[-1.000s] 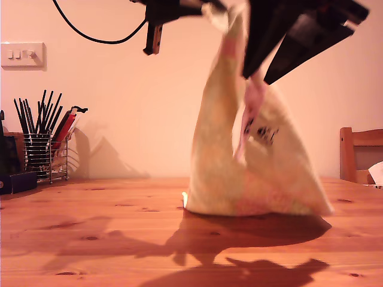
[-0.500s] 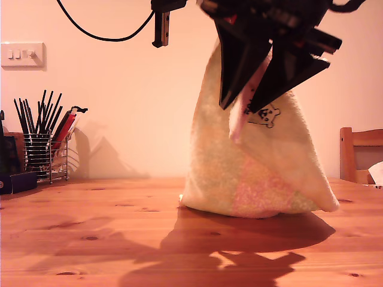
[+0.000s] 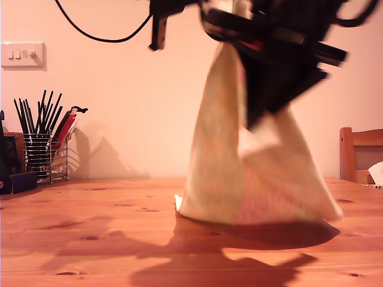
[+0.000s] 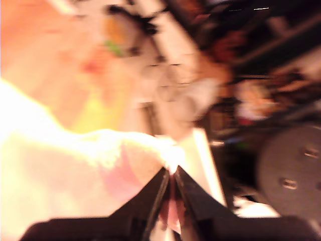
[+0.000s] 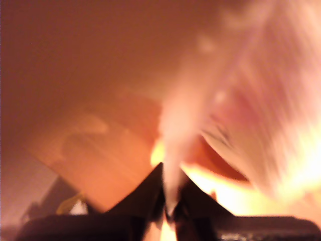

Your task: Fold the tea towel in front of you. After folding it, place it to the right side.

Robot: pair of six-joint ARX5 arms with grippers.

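Tea towel (image 3: 215,173) hanging in a tall cone right of centre in the exterior view, peak lost behind blurred black arm parts at the upper right of the frame, lower edge spread on the wooden desk (image 3: 90,239) with a dark shadow pooled beneath and in front. Faint pink patch low on the cloth. A loose white flap drooping below the dark arm body.

My first gripper (image 4: 171,176) clamped on a pinch of the towel (image 4: 75,165): fingers (image 4: 150,196) nearly together with pinkish cloth squeezed between the tips, blurred clutter beyond. My second gripper (image 5: 168,181) likewise closed on cloth: dark fingers (image 5: 143,193) meeting at a point with a pale strip of towel (image 5: 180,125) rising from between them, heavy motion blur all round. Not possible to tell which arm is which in the exterior view.

At the left of the exterior view, a wire holder (image 3: 39,156) of dark sticks at the desk's far edge, a wall switch (image 3: 23,55) above it, a black cable (image 3: 96,36) looping across the upper left. A wooden chair (image 3: 359,155) at the right edge.
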